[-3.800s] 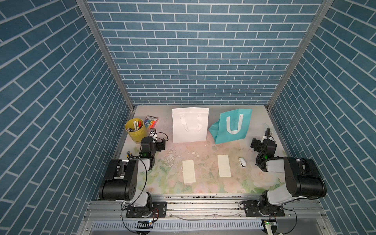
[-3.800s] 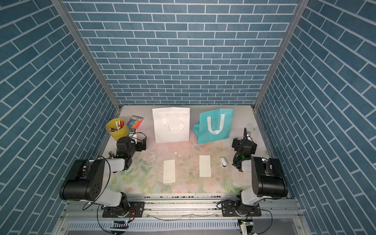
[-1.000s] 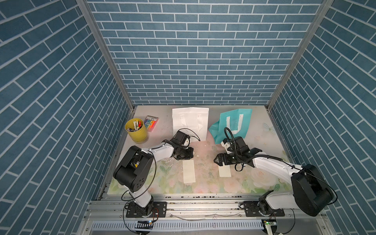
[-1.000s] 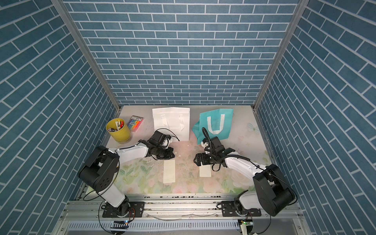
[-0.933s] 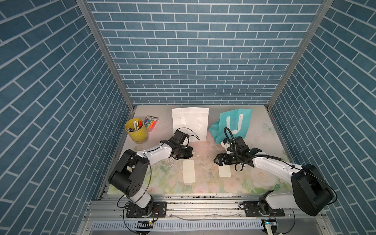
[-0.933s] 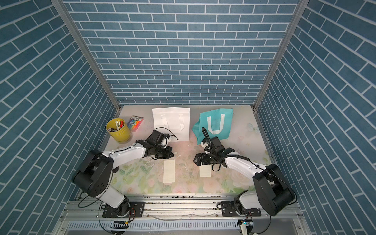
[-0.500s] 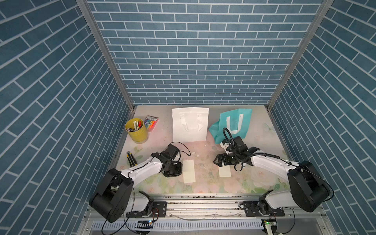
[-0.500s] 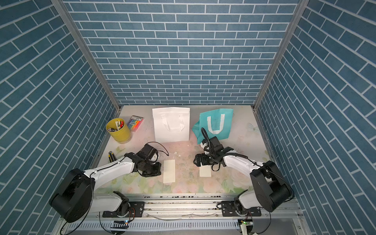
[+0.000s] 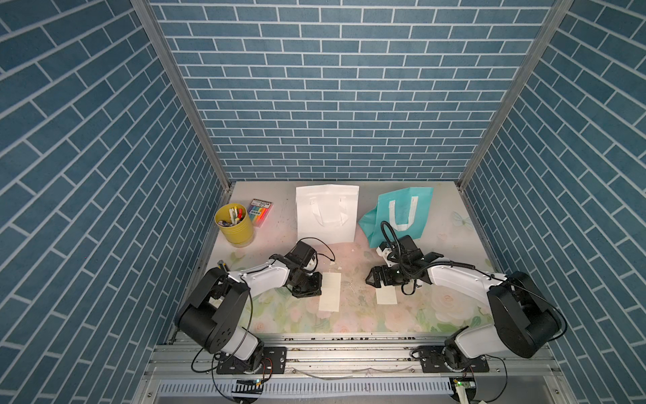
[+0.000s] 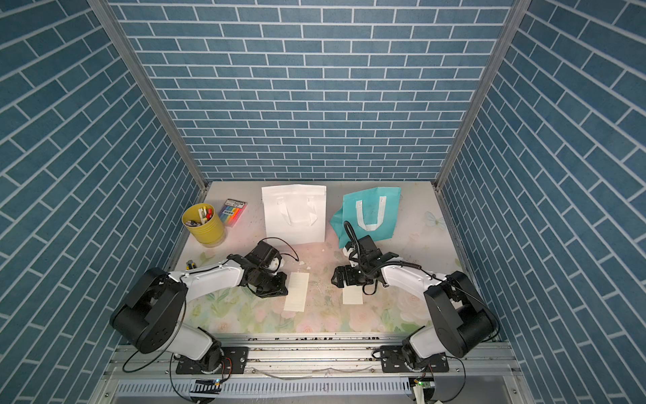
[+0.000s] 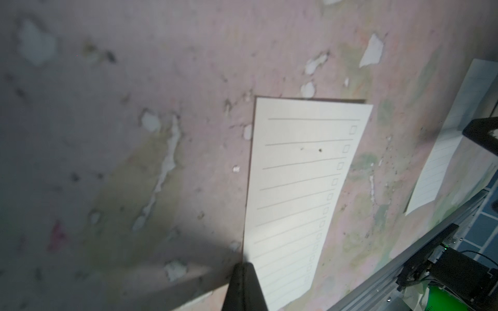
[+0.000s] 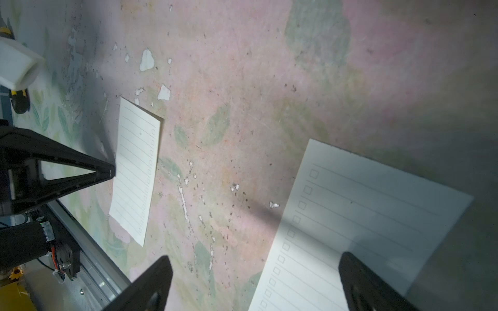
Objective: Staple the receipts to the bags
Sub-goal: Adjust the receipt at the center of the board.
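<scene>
left gripper (image 11: 244, 269) pinched fully shut, nothing in it, tips right at long edge of left receipt (image 9: 330, 292), lower centre of top views. right gripper (image 12: 254, 269) spread wide, empty, one finger (image 12: 358, 280) over right receipt (image 9: 386, 298), other over bare floral mat (image 9: 349, 316).

white bag (image 9: 327, 213) and teal bag (image 9: 403, 210) stand upright, upper middle of table, well apart from both slips.

worry: thin flat paper, so shut tips probably just shove or buckle it; wide jaws may scrape mat and miss edge.

right receipt's upper part hidden under gripper in top views. can't spot stapler anywhere. actual tip-to-paper contact unclear.
</scene>
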